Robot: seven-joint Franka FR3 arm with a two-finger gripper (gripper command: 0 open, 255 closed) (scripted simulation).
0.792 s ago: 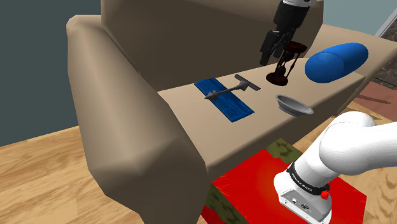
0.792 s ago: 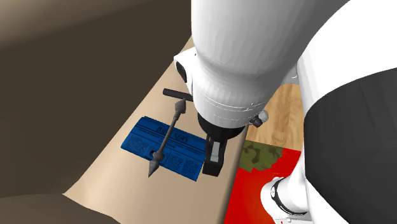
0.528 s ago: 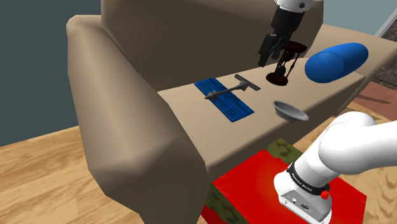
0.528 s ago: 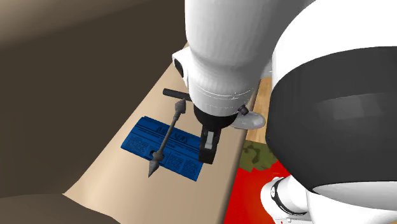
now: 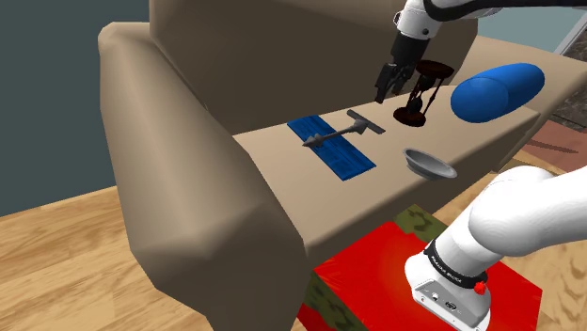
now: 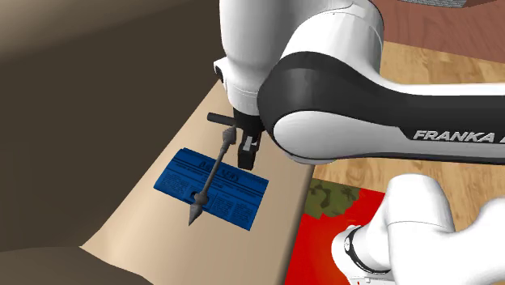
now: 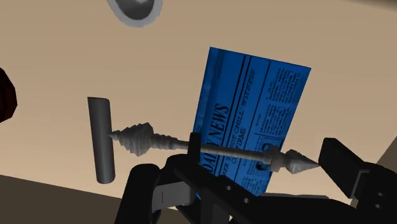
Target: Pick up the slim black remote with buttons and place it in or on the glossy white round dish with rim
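Note:
A round grey-white dish [image 5: 430, 164] with a rim lies on the tan sofa seat [image 5: 282, 179] near its front edge; it is also seen past the gripper [image 7: 135, 7]. My black gripper [image 5: 386, 83] hangs high above the seat, close to the sofa's backrest, up and to the shoulder view's left of the dish. In the second exterior view the gripper [image 6: 247, 147] hovers over the slim dark remote by the end of a grey pointed rod. In the wrist view the gripper [image 7: 242, 168] stands open, its fingers apart, and I see nothing clasped between them.
A blue newspaper [image 5: 331, 146] lies on the seat with a grey rod pointed at both ends across it. A dark red hourglass-shaped stand [image 5: 423, 94] and a blue cushion [image 5: 497, 91] sit to the shoulder view's right. The thick armrest [image 5: 179, 160] bounds the left.
The gripper has moved toward the shoulder view's left, nearer the slim dark remote. The dish shifted a little toward the seat's front edge early on, then stayed still.

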